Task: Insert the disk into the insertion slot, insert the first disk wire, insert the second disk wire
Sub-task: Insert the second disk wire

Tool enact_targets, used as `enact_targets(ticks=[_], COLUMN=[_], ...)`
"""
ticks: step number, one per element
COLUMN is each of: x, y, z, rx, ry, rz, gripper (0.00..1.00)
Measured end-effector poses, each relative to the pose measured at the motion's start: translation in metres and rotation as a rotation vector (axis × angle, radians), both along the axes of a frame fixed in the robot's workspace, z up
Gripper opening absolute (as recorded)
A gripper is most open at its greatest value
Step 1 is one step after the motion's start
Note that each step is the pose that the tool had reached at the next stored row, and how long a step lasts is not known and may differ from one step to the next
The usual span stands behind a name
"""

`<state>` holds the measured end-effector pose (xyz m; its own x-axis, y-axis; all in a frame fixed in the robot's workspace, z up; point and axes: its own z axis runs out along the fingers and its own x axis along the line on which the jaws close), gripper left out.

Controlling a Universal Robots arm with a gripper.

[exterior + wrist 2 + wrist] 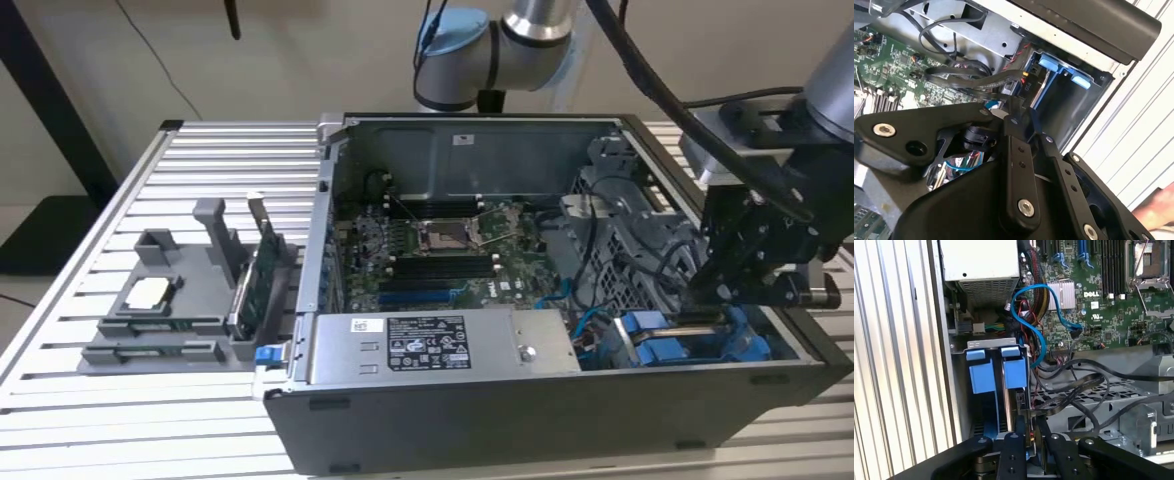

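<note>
Disk (1015,390) in its blue carrier sat in the insertion slot (961,390) at lower left of the first wrist view; the gripper (1031,440) pinched a black wire connector (1030,416) against it.

The disk (1015,390) sits in the insertion slot (985,415) (case corner).
</note>
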<state>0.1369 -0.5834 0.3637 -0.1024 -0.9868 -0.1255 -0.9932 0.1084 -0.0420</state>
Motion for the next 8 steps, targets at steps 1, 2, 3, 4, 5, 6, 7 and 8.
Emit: enact_targets(ticks=[1,2,3,4,5,6,7,8], x=[0.0,0.0,0.0,0.0,0.0,0.0,0.0,0.0], y=[0.0,0.0,0.0,0.0,0.0,0.0,0.0,0.0], z=[0.0016,0.0033,0.0049,0.0064,0.0075,0.0083,0.0087,0.0087], rx=[-0.0001,-0.0001,-0.0001,-0.0001,-0.0002,-0.0001,0.0,0.0001], ry=[0.0,0.0,0.0,0.0001,0.0,0.0,0.0,0.0], rz=[0.0,0.0,0.0,0.0,0.0,0.0,0.0,0.0], gripper=[0.23,0.23,0.23,0.23,0.23,0.23,0.23,0.23])
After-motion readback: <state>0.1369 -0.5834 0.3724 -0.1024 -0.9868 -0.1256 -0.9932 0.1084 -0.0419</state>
